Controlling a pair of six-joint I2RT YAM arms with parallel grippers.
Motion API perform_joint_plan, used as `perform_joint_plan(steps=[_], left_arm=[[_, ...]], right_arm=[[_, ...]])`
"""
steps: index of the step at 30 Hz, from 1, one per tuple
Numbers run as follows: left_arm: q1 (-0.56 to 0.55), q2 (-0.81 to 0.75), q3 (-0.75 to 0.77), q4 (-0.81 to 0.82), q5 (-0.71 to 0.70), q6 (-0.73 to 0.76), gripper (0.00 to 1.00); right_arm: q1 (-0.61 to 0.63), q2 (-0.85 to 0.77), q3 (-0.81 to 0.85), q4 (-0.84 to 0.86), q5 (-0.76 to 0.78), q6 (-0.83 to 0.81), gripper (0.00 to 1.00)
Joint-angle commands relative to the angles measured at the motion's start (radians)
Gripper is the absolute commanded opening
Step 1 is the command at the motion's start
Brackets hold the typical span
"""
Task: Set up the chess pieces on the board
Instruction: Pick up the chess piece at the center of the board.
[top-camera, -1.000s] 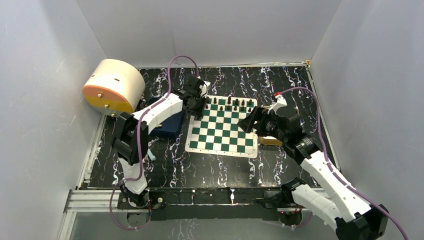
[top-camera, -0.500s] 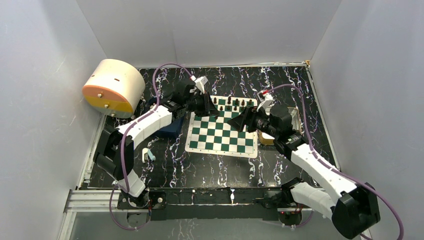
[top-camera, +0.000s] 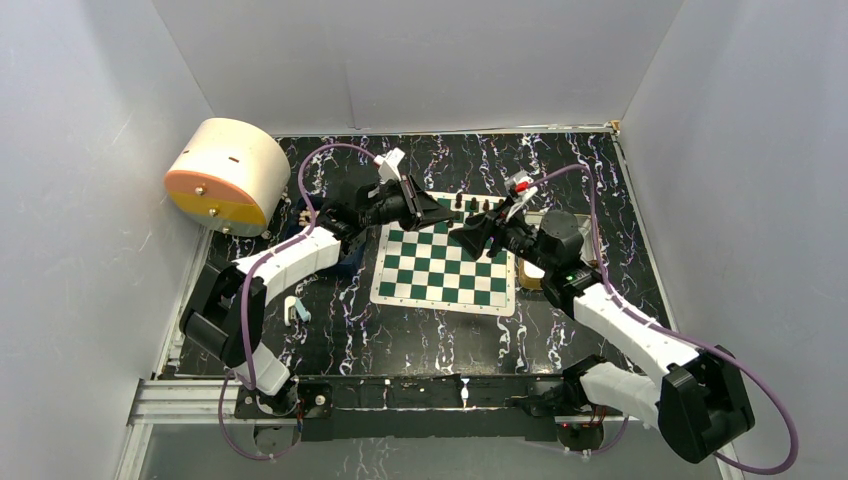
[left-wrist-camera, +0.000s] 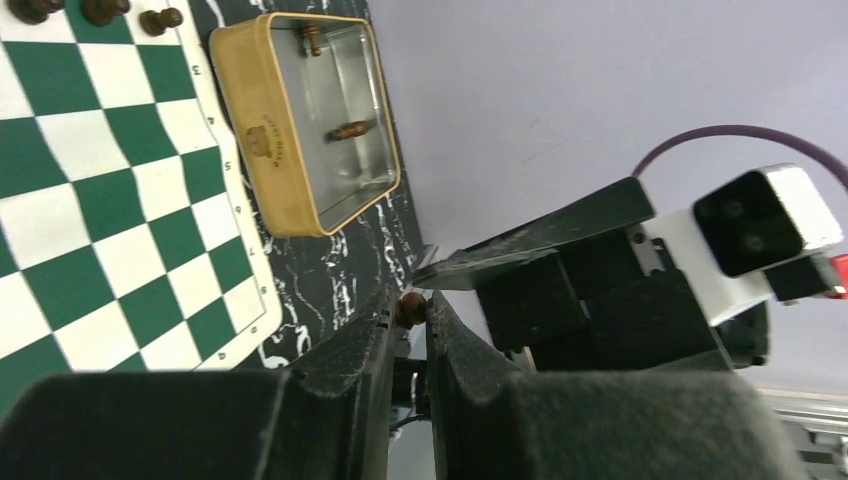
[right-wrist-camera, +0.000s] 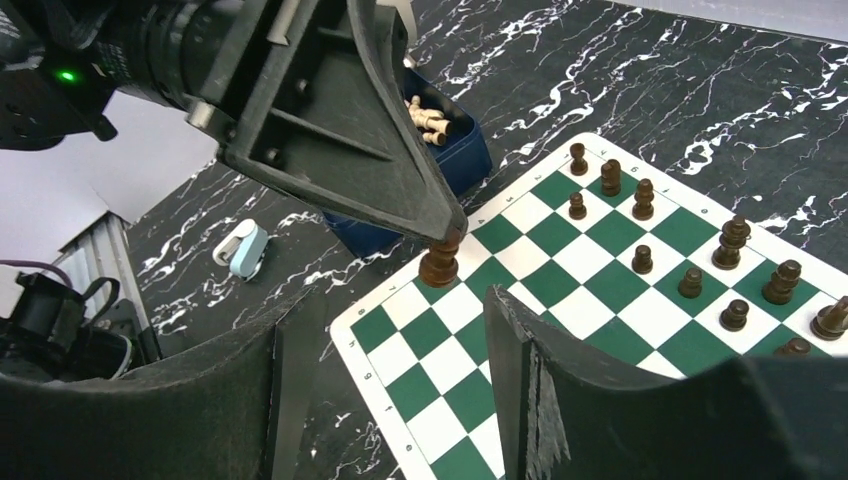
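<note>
Since my left gripper (left-wrist-camera: 410, 312) pinches one dark chess piece (right-wrist-camera: 438, 262) upright above the board (right-wrist-camera: 600, 300), my right gripper (right-wrist-camera: 398, 300) (empty, jaws parted about halfway) faces it, piece straight ahead beyond the tips.

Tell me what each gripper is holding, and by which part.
The left gripper pinches a dark chess piece by its head, base hanging free. The right gripper holds nothing; its jaws stand open, facing the piece.
</note>
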Motion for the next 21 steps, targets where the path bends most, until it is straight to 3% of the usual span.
perform_joint_plan(steps=[1, 10, 21], left_arm=[[-0.001, -0.058, -0.01, 0.131, 0.024, -0.095, 0.1], [-0.009, -0.069, -0.008, 0.17, 0.024, -0.142, 0.1], [-0.024, -0.07, -0.016, 0.203, 0.019, -0.165, 0.09]], right_arm=[[0.005, 0.034, 0.011, 0.123, -0.01, -0.043, 0.66], [0.006, 0.075, 0.036, 0.161, 0.03, -0.02, 0.47], [0.006, 0.097, 0.047, 0.225, 0.029, 0.042, 0.47]])
